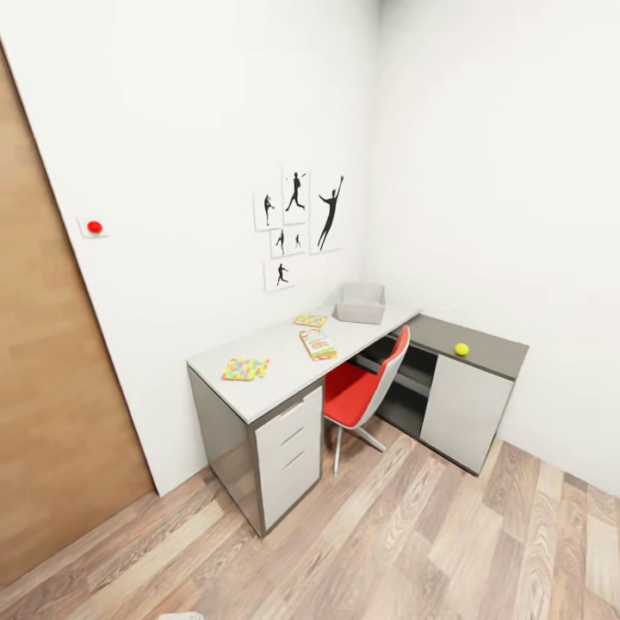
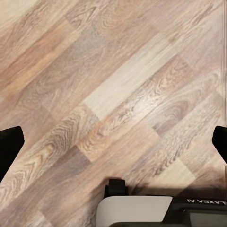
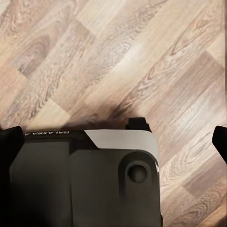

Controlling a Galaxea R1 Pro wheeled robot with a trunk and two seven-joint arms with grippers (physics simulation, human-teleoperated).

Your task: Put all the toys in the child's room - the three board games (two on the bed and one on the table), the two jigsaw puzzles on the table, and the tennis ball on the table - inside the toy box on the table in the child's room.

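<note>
Room: white-walled, table (image 1: 258, 379) ahead of us.
Toy box (image 1: 360, 303): looks empty.
Left out: puzzles, tennis ball (image 1: 461, 349).
Jaws: both apart, holding nothing.

Grey toy box (image 1: 360, 303), puzzles (image 1: 245, 369), ball (image 1: 461, 349) on table (image 1: 284, 349)

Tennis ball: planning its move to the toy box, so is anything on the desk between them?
Nothing visible lies between. The ball sits alone on the dark lower end unit; the toy box stands on the pale top near the corner, bare surface between them.
</note>
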